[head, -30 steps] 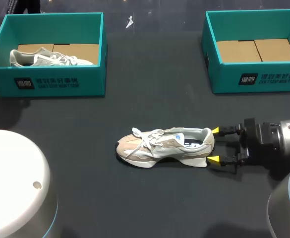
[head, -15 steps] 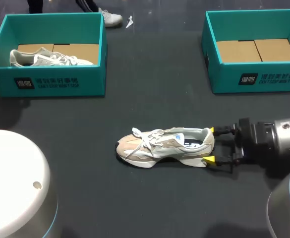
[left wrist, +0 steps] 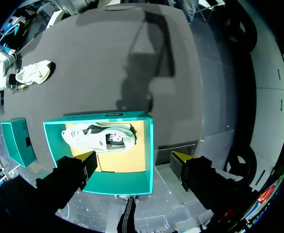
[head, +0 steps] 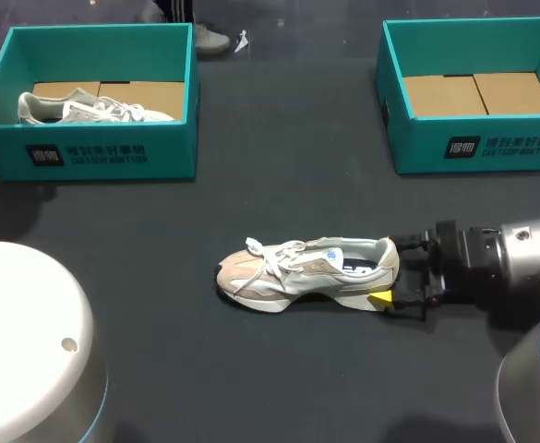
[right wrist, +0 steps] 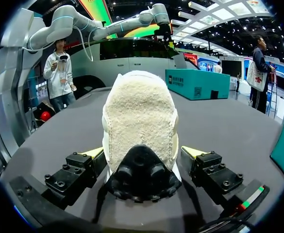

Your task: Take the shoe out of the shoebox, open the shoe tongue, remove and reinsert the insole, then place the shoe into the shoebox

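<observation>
Right gripper point(head: 390, 270) stands apart astride heel of shoe point(head: 297, 269) on bench point(head: 279, 369); off-centre closing may skid or twist it, spoiling the hold.

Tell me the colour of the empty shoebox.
Teal shoebox, with a brown cardboard floor; head view shows it best.

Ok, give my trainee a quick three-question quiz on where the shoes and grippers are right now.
1. True or false: the shoe at the right gripper lies inside a box.
2. Which part of that shoe is between the right gripper's fingers? A toe, B heel, C laces.
3. What lies in the left box?
Key: 1 false, it lies on the table; 2 B; 3 a second shoe.
</observation>
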You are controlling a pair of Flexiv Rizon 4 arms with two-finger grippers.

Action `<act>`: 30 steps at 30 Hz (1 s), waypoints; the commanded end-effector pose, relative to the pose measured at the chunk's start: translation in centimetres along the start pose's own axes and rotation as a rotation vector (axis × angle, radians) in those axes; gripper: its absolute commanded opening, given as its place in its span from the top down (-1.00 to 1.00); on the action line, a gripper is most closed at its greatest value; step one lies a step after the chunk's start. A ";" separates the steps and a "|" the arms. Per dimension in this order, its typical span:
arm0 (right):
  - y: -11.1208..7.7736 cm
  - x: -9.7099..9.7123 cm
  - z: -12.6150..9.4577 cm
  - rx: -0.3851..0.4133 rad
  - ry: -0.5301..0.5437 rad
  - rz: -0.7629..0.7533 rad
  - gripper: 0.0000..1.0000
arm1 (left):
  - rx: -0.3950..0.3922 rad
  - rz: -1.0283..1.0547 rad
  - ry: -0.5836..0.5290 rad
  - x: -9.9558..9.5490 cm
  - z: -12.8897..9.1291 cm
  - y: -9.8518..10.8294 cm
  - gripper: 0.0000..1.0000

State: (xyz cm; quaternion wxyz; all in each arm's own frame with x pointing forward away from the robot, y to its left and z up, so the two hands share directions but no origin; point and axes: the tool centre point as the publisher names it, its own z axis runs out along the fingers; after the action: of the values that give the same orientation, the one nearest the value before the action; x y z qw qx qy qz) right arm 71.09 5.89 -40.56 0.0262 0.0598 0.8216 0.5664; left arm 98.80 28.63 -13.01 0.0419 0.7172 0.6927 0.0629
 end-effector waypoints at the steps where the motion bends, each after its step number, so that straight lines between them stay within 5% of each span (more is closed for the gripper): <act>1: -0.2 0.1 0.6 -0.006 -0.001 -0.003 -1.00 | 0.000 0.001 0.003 0.0 -0.1 -0.1 -1.00; 27: -0.3 -0.1 2.2 -0.032 0.021 -0.013 -1.00 | 0.000 0.001 0.003 0.0 -0.1 -0.1 -1.00; 28: -0.3 -0.2 2.2 -0.033 0.023 -0.014 -0.77 | 0.000 0.001 0.003 0.0 -0.1 -0.1 -1.00; 30: -0.2 -0.2 2.3 -0.034 0.025 -0.018 0.04 | 0.000 0.001 0.003 0.0 -0.1 -0.1 -1.00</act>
State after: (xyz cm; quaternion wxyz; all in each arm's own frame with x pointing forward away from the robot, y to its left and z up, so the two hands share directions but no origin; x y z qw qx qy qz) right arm 71.26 7.66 -41.50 0.0236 0.0458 0.8119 0.5815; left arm 98.80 28.63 -13.01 0.0419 0.7172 0.6927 0.0628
